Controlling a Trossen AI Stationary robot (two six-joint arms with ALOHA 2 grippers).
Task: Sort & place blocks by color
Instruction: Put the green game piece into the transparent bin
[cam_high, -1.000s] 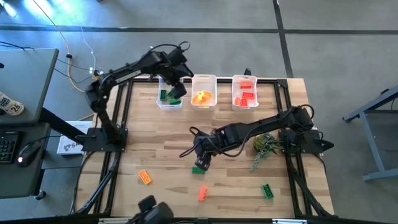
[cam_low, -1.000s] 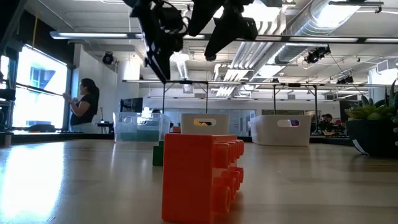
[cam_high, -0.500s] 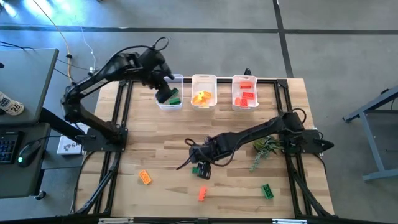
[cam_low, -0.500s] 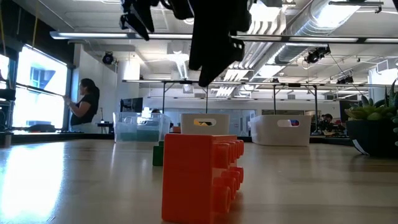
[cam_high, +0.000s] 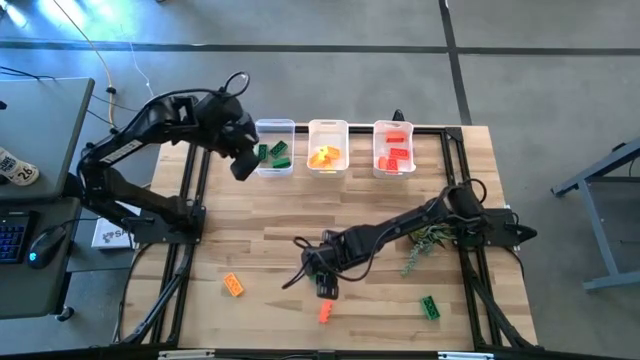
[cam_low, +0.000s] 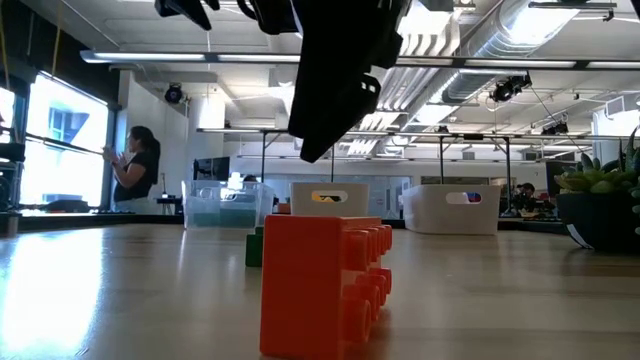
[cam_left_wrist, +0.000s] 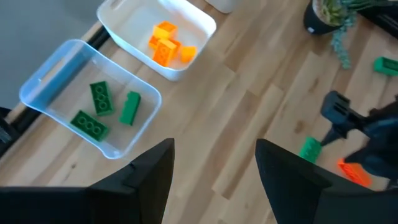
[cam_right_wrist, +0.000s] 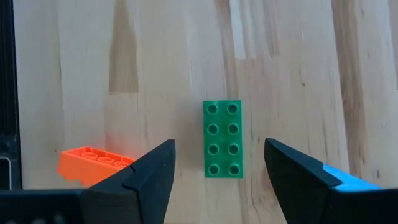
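Observation:
My right gripper (cam_right_wrist: 217, 147) is open and points down over a green block (cam_right_wrist: 222, 147) that lies flat on the table, one finger on each side of it and not touching. In the high view this gripper (cam_high: 325, 282) hides that block. An orange block (cam_high: 233, 285), a red-orange block (cam_high: 325, 312) and another green block (cam_high: 430, 307) lie flat near the table's near edge. My left gripper (cam_left_wrist: 214, 180) is open and empty, raised just left of the green bin (cam_high: 272, 135), which holds three green blocks (cam_left_wrist: 93, 109).
One clear bin and two white bins stand in a row at the far edge: green blocks (cam_high: 272, 135), yellow-orange blocks (cam_high: 327, 128), red blocks (cam_high: 393, 127). A small green plant (cam_high: 425, 240) lies by the right arm. In the low view the red-orange block (cam_low: 325, 285) fills the foreground. A person (cam_low: 135, 165) stands in the room beyond.
My left gripper has drawn back from above the green bin toward the table's left edge. My right gripper has moved toward the near edge until it stands over the green block, which it now hides in the high view.

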